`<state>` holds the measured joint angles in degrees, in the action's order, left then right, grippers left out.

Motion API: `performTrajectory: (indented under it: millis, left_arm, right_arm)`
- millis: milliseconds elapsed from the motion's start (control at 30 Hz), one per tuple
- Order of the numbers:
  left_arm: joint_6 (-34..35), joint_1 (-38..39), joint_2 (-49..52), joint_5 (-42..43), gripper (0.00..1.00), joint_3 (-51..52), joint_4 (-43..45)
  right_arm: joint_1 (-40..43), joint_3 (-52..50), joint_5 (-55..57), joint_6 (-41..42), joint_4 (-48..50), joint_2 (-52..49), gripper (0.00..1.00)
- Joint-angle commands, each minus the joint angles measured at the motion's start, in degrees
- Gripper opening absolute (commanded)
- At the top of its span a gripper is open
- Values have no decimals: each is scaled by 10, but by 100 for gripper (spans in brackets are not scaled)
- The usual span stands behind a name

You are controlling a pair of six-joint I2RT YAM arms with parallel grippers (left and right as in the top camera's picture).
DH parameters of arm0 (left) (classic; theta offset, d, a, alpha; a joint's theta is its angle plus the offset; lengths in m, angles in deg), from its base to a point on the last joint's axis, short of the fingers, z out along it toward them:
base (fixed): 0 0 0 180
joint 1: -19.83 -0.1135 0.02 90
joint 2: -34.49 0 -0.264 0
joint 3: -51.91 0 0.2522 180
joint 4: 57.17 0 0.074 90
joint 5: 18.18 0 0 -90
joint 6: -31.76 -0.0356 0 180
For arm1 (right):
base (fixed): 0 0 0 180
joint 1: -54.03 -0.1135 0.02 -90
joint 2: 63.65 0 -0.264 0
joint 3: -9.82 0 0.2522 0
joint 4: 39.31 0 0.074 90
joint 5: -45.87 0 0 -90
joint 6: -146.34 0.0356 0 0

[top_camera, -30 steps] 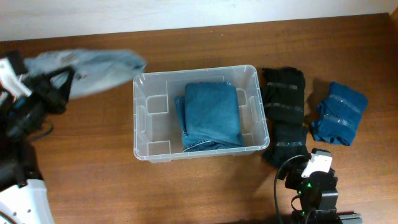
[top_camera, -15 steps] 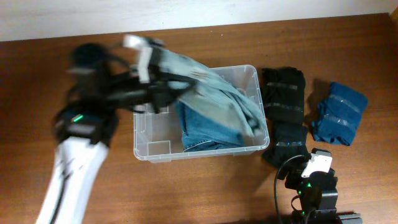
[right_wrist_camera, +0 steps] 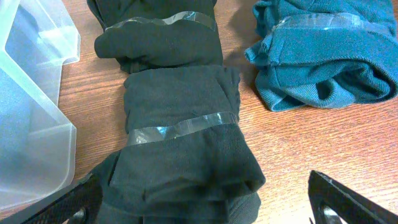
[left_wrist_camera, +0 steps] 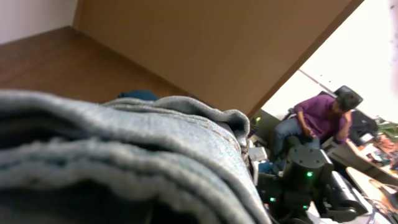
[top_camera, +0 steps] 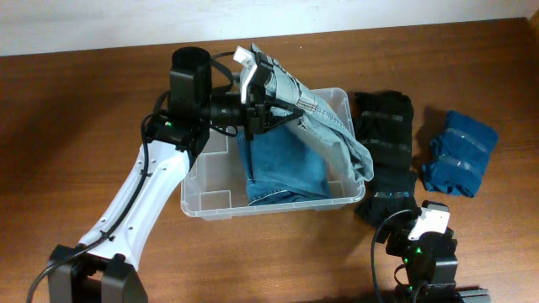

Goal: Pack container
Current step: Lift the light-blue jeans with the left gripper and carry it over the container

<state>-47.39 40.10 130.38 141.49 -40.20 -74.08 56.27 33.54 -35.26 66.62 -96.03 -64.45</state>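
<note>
Left pincer [top_camera: 268,88] clamps pale jeans [top_camera: 333,126] over the container [top_camera: 202,189] holding folded denim [top_camera: 282,164], black bundle [top_camera: 386,147] just beside.

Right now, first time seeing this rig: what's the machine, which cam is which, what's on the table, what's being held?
These are two robot arms at a wooden table, each ending in a two-finger gripper. The overhead picture looks straight down on the table. The other two pictures come from cameras mounted on the wrists.

The left gripper is shut on light-blue jeans and holds them over the clear container. Its wrist camera sees mostly that denim. Darker folded jeans already lie inside the container.

The right gripper is open at the near edge of the table and holds nothing. Its camera looks at a black taped bundle and a teal taped bundle, both on the table to the right of the container.
</note>
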Motion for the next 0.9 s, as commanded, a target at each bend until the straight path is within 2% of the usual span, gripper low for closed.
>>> performTrajectory:
  millis: [0, 67, 167, 567, 700, 867]
  left_arm:
    - [17, -3, -13, 41, 0, -14, 27]
    - [46, -3, -13, 41, 0, -14, 91]
    - [52, -3, -13, 41, 0, -14, 136]
    - [10, -3, 56, 51, 0, -14, 132]
    - [-38, -3, 89, 77, 0, -14, 66]
    - [-113, -17, 102, 75, 0, -14, -118]
  right_arm:
    - [-3, -5, 2, -4, 1, 4, 98]
    - [-3, -5, 2, -4, 1, 4, 98]
    - [-3, -5, 2, -4, 1, 4, 98]
    - [-3, -5, 2, -4, 1, 4, 98]
    - [-3, -5, 2, -4, 1, 4, 98]
    - [-3, -5, 2, -4, 1, 4, 98]
